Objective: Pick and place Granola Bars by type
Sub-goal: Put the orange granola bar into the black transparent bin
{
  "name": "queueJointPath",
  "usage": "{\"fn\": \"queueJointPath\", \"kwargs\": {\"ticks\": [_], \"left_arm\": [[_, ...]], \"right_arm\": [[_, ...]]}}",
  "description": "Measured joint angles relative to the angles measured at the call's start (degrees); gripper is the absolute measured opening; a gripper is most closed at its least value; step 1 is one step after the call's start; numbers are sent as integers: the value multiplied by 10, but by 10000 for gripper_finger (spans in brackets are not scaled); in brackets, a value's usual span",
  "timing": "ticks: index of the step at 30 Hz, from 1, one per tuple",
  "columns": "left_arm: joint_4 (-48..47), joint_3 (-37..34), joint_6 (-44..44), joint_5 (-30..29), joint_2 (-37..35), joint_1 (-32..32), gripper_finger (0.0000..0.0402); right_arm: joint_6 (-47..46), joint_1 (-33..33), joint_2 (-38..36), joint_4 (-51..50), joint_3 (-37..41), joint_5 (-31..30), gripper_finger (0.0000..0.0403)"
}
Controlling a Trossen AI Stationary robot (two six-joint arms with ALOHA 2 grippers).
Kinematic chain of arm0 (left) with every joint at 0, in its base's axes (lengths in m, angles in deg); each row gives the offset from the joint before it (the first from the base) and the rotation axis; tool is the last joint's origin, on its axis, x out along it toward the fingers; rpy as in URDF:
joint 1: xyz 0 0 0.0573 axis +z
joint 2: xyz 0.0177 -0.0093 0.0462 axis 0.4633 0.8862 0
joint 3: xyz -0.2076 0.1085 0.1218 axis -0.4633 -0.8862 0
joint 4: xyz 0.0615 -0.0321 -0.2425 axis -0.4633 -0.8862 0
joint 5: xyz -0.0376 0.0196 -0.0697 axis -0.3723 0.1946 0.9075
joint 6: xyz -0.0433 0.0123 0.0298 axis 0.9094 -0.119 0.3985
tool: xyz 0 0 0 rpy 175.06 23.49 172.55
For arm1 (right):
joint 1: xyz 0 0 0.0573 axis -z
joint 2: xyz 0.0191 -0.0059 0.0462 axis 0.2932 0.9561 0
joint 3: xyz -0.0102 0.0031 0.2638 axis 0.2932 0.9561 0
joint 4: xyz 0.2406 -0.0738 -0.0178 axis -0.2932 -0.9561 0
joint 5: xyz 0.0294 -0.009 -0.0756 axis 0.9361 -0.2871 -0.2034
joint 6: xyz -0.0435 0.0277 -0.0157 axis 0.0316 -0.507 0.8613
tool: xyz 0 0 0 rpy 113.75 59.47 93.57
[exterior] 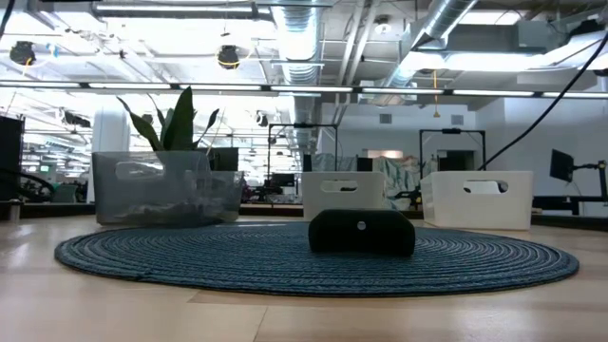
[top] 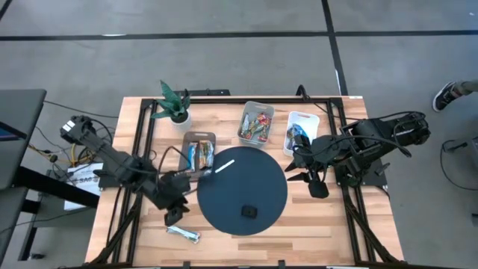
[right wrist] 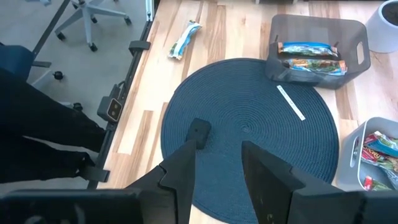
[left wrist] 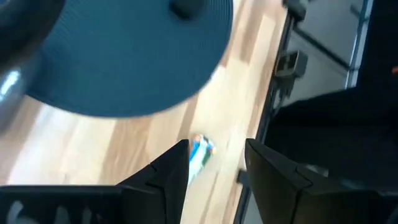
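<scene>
Two robot claws hang over a wooden table with snack bars sorted into small tubs.

The left claw is partly open above one blue-and-white wrapped bar lying alone near the table edge; that bar looks blurry. The right claw is only slightly open and holds nothing. More bars sit in the grey tub, the clear tub and the white tub, half hidden by its arm. No wrapper words can be read.
</scene>
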Motion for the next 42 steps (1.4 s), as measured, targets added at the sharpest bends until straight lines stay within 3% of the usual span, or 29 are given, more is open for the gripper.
{"fn": "queueJointPath", "kwargs": {"ticks": [14,26,42], "left_arm": [[-1,0,-19,66,111,-51,148],[-13,0,-45,66,175,-99,148],[27,0,-62,62,274,-101,148]], "right_arm": [[0,0,0,-1,0,0,122],[0,0,0,-1,0,0,122],[0,0,0,-1,0,2,122]]}}
